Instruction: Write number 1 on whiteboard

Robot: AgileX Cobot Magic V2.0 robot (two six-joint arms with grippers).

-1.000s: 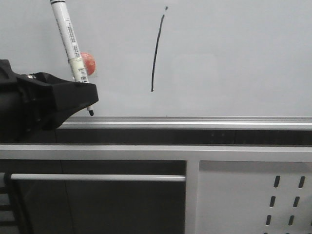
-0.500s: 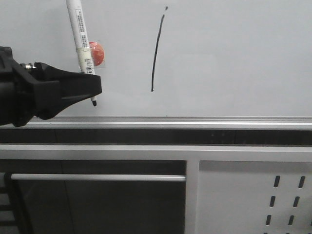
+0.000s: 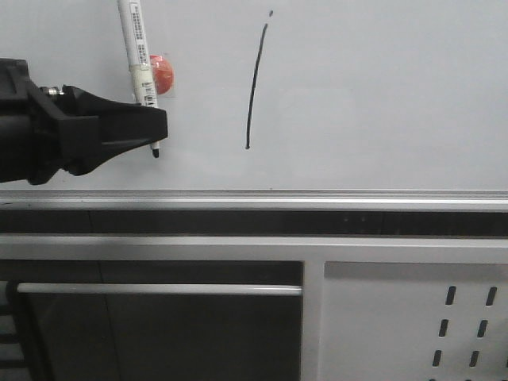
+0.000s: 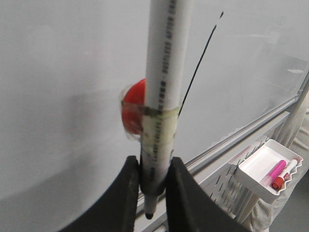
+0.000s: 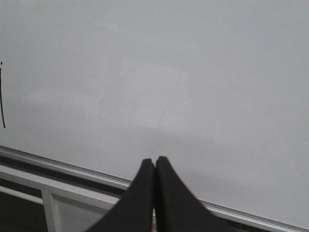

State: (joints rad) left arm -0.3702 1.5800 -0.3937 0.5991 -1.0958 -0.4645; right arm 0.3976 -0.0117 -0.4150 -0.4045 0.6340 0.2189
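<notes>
The number 1 (image 3: 254, 83) is a thin black near-vertical stroke with a tiny dot above it on the whiteboard (image 3: 381, 95). It also shows in the left wrist view (image 4: 197, 65) and at the edge of the right wrist view (image 5: 2, 104). My left gripper (image 3: 155, 127) is left of the stroke, shut on a white marker pen (image 3: 141, 55) that points tip down, just off the board. In the left wrist view the pen (image 4: 164, 87) sits between the black fingers (image 4: 128, 193). My right gripper (image 5: 154, 162) is shut and empty before a bare part of the board (image 5: 193, 72).
A red round magnet (image 3: 162, 73) sticks to the board behind the pen. A silver rail (image 3: 317, 198) edges the board below. A white perforated panel (image 3: 413, 325) is at the lower right. A white tray (image 4: 268, 166) holds a pink and a red-capped marker.
My left gripper has risen with the pen and moved slightly right; the pen tip has gone from near the rail to higher on the board. The stroke is unchanged.
</notes>
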